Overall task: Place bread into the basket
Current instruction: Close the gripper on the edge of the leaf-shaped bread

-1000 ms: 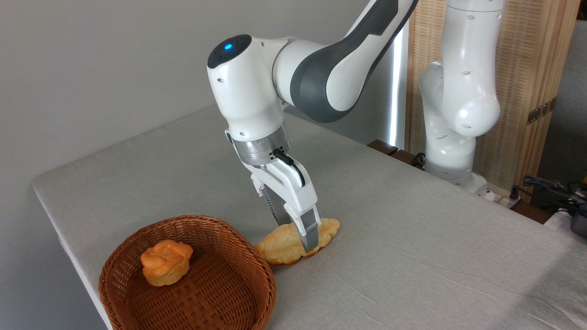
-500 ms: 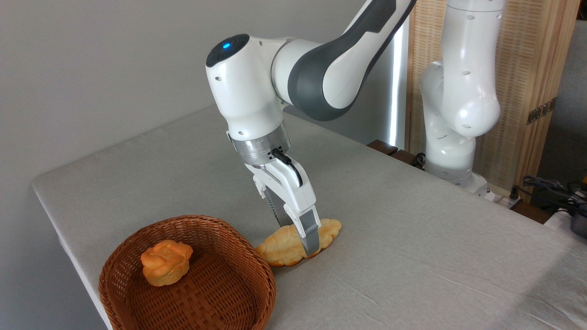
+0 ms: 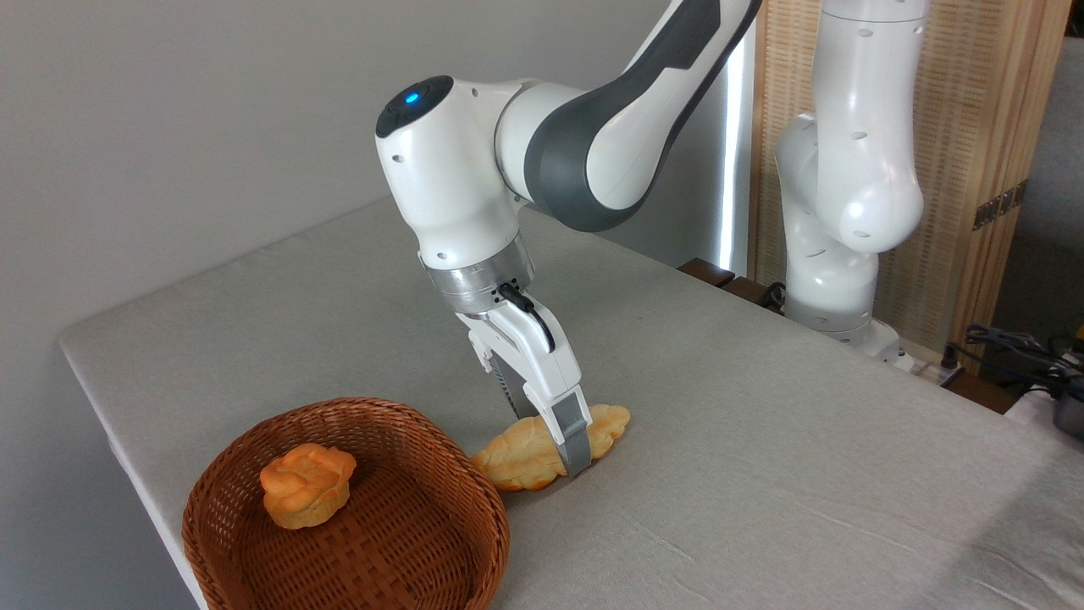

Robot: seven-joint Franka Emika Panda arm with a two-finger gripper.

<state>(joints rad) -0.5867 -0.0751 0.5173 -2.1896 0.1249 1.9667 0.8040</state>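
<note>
At the near left of the table (image 3: 762,474), the basket (image 3: 474,496) is seen with a small orange knotted bun (image 3: 306,485) lying inside it, toward its left half. Just right of the basket's rim, the bread (image 3: 525,449) is found flat on the cloth, its near-left tip touching or almost touching the wicker; which of the two cannot be told. Its long axis is laid from that near-left tip up toward the far right, so that it points more or less at the basket. The gripper (image 3: 555,440) is set down over the loaf a little right of its middle, with one finger on the near side and the other on the far side, so the loaf is straddled across its width. Whether the fingers are already pressed onto the bread or only placed around it cannot be told. The move to come is judged to depend on this crosswise hold: once clamped, the loaf need only be raised over the rim and carried a short way left.
</note>
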